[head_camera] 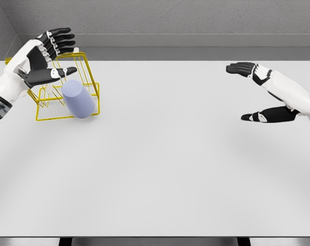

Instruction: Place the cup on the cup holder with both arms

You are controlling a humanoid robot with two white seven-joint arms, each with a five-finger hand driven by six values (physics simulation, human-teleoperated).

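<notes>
A pale lavender cup (78, 99) rests tilted against the front of a yellow wire cup holder (91, 78) at the far left of the white table (165, 164). My left hand (55, 54) hovers just above and left of the cup, over the holder, fingers spread and holding nothing. My right hand (252, 92) is far off at the right side of the table, fingers and thumb spread wide, nothing between them.
A grey wall runs behind the table's far edge. The table's front edge lies at the bottom of the view, with dark legs showing below it.
</notes>
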